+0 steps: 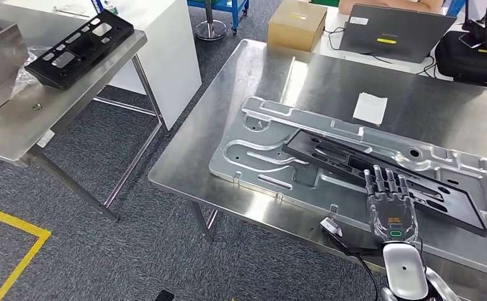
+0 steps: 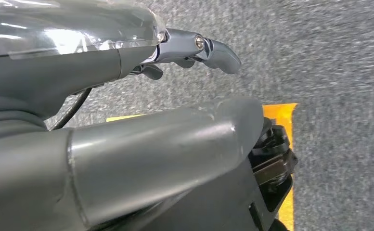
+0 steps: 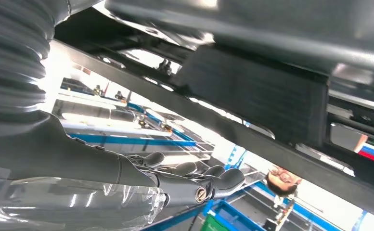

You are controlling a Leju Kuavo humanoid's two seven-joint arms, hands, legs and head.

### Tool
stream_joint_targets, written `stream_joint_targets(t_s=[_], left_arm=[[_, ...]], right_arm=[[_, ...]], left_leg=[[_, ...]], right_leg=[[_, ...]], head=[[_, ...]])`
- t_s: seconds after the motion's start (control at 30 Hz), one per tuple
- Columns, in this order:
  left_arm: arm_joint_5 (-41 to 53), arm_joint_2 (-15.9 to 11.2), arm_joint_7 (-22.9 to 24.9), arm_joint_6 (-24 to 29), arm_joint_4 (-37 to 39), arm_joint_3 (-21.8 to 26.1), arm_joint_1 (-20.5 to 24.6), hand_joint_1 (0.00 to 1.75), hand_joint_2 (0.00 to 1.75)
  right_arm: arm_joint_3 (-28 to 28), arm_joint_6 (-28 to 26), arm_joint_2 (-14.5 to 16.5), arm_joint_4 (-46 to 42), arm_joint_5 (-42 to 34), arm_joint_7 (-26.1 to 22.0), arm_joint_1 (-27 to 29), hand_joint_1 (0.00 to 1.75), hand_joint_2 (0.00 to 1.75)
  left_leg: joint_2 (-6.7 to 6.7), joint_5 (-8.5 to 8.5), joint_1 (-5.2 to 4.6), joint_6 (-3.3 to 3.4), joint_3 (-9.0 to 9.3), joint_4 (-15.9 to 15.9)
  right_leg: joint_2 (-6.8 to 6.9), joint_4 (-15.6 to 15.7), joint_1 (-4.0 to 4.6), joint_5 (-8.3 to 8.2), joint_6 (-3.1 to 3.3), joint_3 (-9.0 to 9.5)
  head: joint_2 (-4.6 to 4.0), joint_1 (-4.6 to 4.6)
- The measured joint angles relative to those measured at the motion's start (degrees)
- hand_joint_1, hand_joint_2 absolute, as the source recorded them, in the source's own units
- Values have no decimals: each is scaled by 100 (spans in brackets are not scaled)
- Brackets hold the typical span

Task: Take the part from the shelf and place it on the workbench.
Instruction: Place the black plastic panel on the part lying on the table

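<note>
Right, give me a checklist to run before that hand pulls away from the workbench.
1. Black part lies on the metal plate on the workbench: ok.
2. Right robot hand grips nothing: no, it still holds the part between its thumb and fingers.
3. Part seated squarely in the plate: no.
4. Left robot hand holds nothing and hangs over the floor: ok.
5. Paper slip lies apart from the part: ok.

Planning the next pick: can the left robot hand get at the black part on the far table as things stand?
Probably not. The black part lies on the other table, across open carpet, and the left robot hand hangs low over the floor.
</note>
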State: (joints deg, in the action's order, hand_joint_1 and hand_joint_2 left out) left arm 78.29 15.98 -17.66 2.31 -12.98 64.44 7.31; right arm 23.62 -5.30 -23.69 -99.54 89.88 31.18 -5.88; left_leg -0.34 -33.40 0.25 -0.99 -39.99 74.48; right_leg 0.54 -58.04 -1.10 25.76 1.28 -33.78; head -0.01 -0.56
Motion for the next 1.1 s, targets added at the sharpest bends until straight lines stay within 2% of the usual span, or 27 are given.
stream_joint_targets(t_s=[0.03,0.1,0.13,0.17,0.2,0.27,0.3,0.33,0.37,0.43,0.47,0.5,0.53,0.57,0.6,0.67,0.7,0.77,0.8,0.83,0.87,0.93,0.97,1.0,1.03,1.07,1.1], left_arm=[[-13,0,0,-1,0,1,0,0,0],[-37,-2,0,-2,0,2,5,0,0],[-43,-6,-1,-1,0,2,11,0,0],[-48,-10,-2,-1,0,2,16,0,0],[-54,-14,-3,0,0,2,18,0,0],[-62,-15,-4,1,0,5,9,0,0],[-65,-12,-4,1,0,7,3,0,0],[-65,-10,-4,1,0,8,0,0,0],[-65,-7,-4,1,0,8,-1,0,0],[-65,-5,-4,2,0,8,-1,0,0],[-65,-5,-4,2,0,8,-7,0,0],[-65,-4,-4,2,0,8,-13,0,0],[-66,-3,-4,1,0,8,-18,0,0],[-66,-2,-4,-1,0,8,-22,0,0],[-68,-2,-4,-2,0,8,-23,0,0],[-72,1,-7,-4,0,9,-22,0,0],[-74,1,-9,-4,0,10,-24,0,0],[-80,2,-15,-4,0,19,-40,0,0],[-89,1,-19,-4,0,25,-49,0,0],[-106,1,-25,-4,0,30,-58,0,0],[-124,1,-31,-4,0,36,-69,0,0],[-155,1,-39,-4,0,44,-76,0,0],[-160,1,-42,-4,0,50,-77,0,0],[-162,1,-43,-4,0,57,-77,0,0],[-163,0,-45,-4,0,65,-77,0,0],[-164,0,-47,-4,0,74,-76,0,0],[-166,0,-49,-4,0,83,-74,0,0]], right_arm=[[15,-17,-9,-29,0,101,-1,0,175],[95,-50,-68,-136,0,374,-22,0,175],[156,-64,-118,-204,0,517,-44,0,175],[218,-75,-173,-274,1,638,-68,0,175],[273,-86,-235,-354,1,727,-95,0,175],[336,-101,-374,-529,2,816,-148,0,87],[354,-107,-449,-618,2,838,-176,0,44],[367,-113,-520,-689,2,850,-201,0,0],[378,-122,-581,-744,2,857,-222,0,0],[387,-168,-695,-852,2,863,-242,0,0],[378,-196,-759,-927,2,864,-245,0,0],[358,-220,-834,-1016,2,865,-250,0,0],[330,-231,-913,-1112,2,866,-262,0,0],[300,-236,-988,-1211,2,867,-278,0,0],[271,-238,-1052,-1308,2,867,-293,0,0],[221,-242,-1150,-1508,2,870,-311,0,0],[201,-246,-1188,-1601,2,874,-313,0,0],[174,-265,-1243,-1746,2,882,-305,0,0],[169,-290,-1259,-1799,2,882,-303,0,0],[163,-332,-1265,-1853,2,883,-290,0,0],[155,-386,-1268,-1913,2,883,-270,0,0],[141,-479,-1270,-2035,2,882,-223,0,0],[137,-502,-1270,-2080,2,882,-201,0,0],[137,-512,-1270,-2113,2,882,-182,0,0],[137,-518,-1270,-2138,2,882,-165,0,0],[135,-527,-1270,-2167,2,882,-146,0,0],[131,-544,-1270,-2203,2,881,-127,0,0]], left_leg=[[0,112,1,6,142,-68],[-1,358,-11,66,669,-721],[0,386,-25,108,957,-1150],[0,376,-42,145,1159,-1472],[-1,346,-64,177,1268,-1680],[2,419,-77,228,1254,-1779],[14,488,-68,260,1232,-1822],[27,567,-53,302,1196,-1860],[41,650,-34,340,1145,-1894],[55,784,-39,381,981,-1888],[59,843,-40,380,887,-1873],[62,897,-38,371,789,-1848],[65,943,-29,355,688,-1811],[66,980,-16,333,591,-1761],[66,1009,-6,306,499,-1698],[58,1054,-11,240,352,-1571],[53,1081,-21,205,310,-1529],[42,1160,-28,132,265,-1515],[38,1150,-18,98,237,-1499],[35,1044,-9,65,188,-1428],[34,829,2,33,118,-1247],[38,249,14,-12,-55,-587],[38,49,15,-20,-116,-221],[38,-17,12,-13,-118,28],[36,30,4,13,-41,108],[35,164,-12,65,143,-24],[31,313,-45,147,422,-352]], right_leg=[[4,-18,1,-47,-8,-80],[7,-53,4,-135,-31,-216],[8,-64,11,-179,-52,-263],[14,-61,12,-227,-82,-290],[21,-50,4,-277,-118,-304],[30,-15,-10,-369,-199,-317],[20,-27,-14,-344,-233,-336],[6,-113,-14,-213,-257,-378],[-9,-302,-14,13,-274,-446],[-27,-980,-25,584,-296,-633],[-29,-1317,-31,738,-314,-696],[-29,-1537,-39,760,-333,-699],[-29,-1564,-51,653,-356,-606],[-28,-1396,-69,492,-380,-414],[-28,-1067,-94,376,-405,-140],[-42,-358,-100,401,-407,363],[-51,-149,-92,473,-380,485],[-59,-78,-72,495,-275,470],[-51,-78,-73,450,-222,423],[-39,-80,-74,395,-164,367],[-27,-75,-77,332,-112,300],[-11,-80,-54,215,-53,158],[-7,-85,-34,157,-39,80],[-5,-92,-10,100,-28,1],[-4,-97,15,47,-19,-74],[-6,-102,45,-8,-9,-146],[-9,-104,73,-59,-1,-205]], head=[[0,-2],[1,-8],[1,-9],[1,-11],[1,-20],[1,-39],[1,-48],[0,-43],[0,-34],[-1,-26],[0,-27],[0,-28],[1,-28],[1,-29],[1,-30],[1,-34],[1,-38],[1,-60],[1,-71],[1,-89],[1,-114],[1,-151],[1,-164],[1,-168],[1,-175],[1,-181],[1,-189]])
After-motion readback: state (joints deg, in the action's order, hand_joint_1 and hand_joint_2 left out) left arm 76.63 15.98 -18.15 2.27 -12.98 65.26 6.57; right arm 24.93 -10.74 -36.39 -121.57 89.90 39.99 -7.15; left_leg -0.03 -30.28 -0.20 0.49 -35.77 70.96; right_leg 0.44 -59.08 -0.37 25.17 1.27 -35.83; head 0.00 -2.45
